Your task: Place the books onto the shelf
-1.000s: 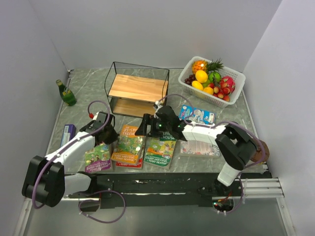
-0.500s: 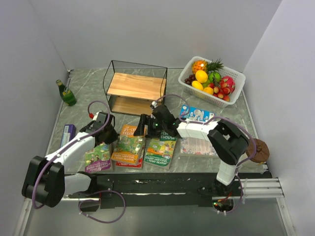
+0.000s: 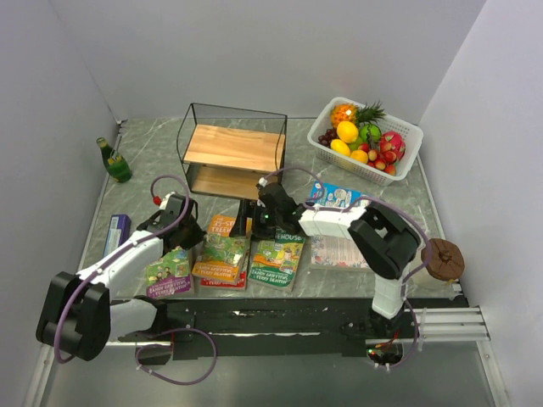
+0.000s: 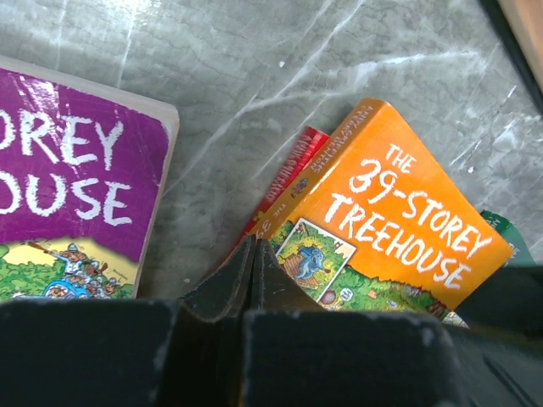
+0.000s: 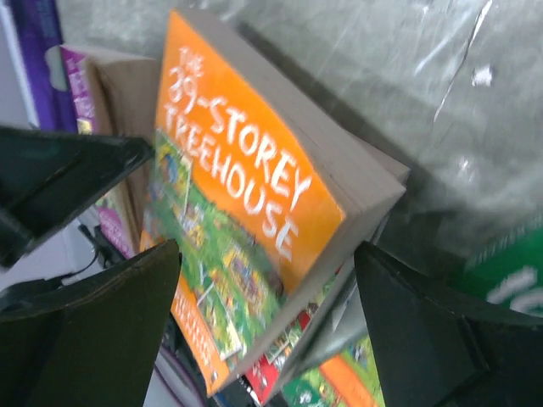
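Several books lie in a row near the table's front: a purple one [image 3: 169, 271], an orange "39-Storey Treehouse" [image 3: 222, 250] on top of a red one, a green one [image 3: 277, 259] and a pale pink one [image 3: 343, 253]. Behind them stands the shelf [image 3: 233, 149], wooden boards in a black wire frame. My left gripper [image 3: 190, 232] is shut and holds nothing, its tip [image 4: 254, 248] at the orange book's [image 4: 386, 225] left edge, next to the purple cover [image 4: 72, 199]. My right gripper [image 3: 253, 217] is open, and the orange book's [image 5: 242, 191] far end lies between its fingers [image 5: 114, 318].
A white basket [image 3: 408, 129] of fruit stands at the back right. A green bottle [image 3: 113, 161] stands at the far left and a blue box [image 3: 117, 229] lies near the left edge. A blue packet [image 3: 339, 197] lies behind the pink book. A brown round object [image 3: 445, 259] sits at the right.
My right arm has lowered its open gripper a little at the orange book's far end. The shelf has shifted slightly left. The left gripper has stayed put.
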Robot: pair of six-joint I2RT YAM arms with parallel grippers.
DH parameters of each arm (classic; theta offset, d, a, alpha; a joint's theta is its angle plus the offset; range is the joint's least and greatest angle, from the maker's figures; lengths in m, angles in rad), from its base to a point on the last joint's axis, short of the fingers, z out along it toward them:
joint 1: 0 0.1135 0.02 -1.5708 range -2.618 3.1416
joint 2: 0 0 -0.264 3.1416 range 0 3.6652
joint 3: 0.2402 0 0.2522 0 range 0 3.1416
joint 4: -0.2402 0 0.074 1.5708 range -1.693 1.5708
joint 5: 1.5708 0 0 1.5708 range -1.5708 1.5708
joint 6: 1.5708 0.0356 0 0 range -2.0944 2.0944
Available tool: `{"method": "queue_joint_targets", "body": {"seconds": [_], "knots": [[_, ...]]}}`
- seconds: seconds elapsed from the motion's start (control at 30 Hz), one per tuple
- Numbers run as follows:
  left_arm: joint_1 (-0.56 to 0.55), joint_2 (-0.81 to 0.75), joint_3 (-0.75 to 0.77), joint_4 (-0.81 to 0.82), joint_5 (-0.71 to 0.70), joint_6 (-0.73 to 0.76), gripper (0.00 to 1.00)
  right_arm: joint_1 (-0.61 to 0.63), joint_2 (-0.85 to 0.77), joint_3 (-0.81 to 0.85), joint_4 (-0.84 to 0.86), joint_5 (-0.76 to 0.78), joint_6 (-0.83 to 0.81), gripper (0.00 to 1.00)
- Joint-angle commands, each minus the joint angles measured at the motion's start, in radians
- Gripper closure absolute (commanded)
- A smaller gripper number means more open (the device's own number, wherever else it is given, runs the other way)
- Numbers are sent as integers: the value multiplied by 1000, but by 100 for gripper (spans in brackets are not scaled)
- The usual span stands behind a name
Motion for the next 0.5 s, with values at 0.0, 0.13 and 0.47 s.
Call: {"method": "queue_joint_targets", "body": {"seconds": [0.0,0.13,0.47], "knots": [[-24,8,-39,-24,46,-10,99,7,62,67,85,-60,18,15],[-44,-5,-48,-7,64,-7,99,12,27,-23,212,-77,59,32],[-71,-76,-44,-42,17,-27,99,44,-79,-103,226,-59,66,100]]}}
